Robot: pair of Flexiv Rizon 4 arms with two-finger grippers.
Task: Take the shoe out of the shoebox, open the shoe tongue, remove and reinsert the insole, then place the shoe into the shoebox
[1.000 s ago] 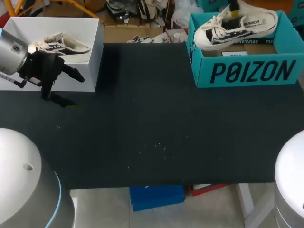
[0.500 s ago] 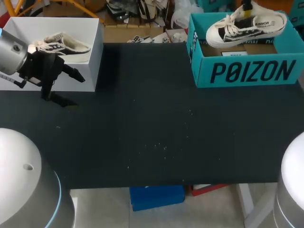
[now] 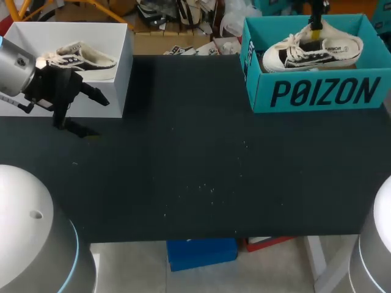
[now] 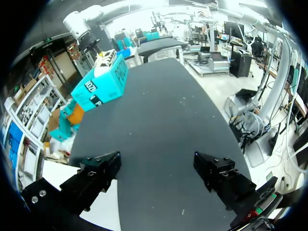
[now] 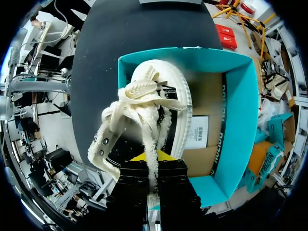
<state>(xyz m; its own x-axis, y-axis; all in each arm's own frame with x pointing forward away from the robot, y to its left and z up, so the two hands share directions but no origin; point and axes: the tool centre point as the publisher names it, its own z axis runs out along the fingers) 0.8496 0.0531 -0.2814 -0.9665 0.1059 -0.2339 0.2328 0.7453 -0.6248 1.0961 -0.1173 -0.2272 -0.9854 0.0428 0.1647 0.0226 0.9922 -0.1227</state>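
Currently logging the right gripper (image 3: 316, 23) at the upper right of the head view, pinched shut on the shoe (image 3: 311, 50) at its tongue and laces. Locating the shoe over the teal shoebox (image 3: 317, 91) at the upper right of the frame, toe toward frame left, heel toward frame right, sole about level with the rim of the front wall. Seeing no contact between sole and box floor. Confirming from the right wrist view: black fingers (image 5: 134, 178) pressed together with cream laces and tongue fabric caught between them, a sliver of yellow tip showing just ahead of them. Seeing the shoe ahead of those fingers, over the shoebox interior and close to one long wall, with brown cardboard floor and a white label (image 5: 198, 132) beside it. Recording the left gripper (image 3: 91, 115) at the left of the head view, just in front of a white box (image 3: 122, 67), above the black table (image 3: 195, 159), fingers spread wide and gripping nothing. Same reading from the left wrist view: two dark fingers well apart, only table surface between them. Noting a second shoe (image 3: 82, 56) lying in the white box at the upper left of the frame, well apart from the teal shoebox.
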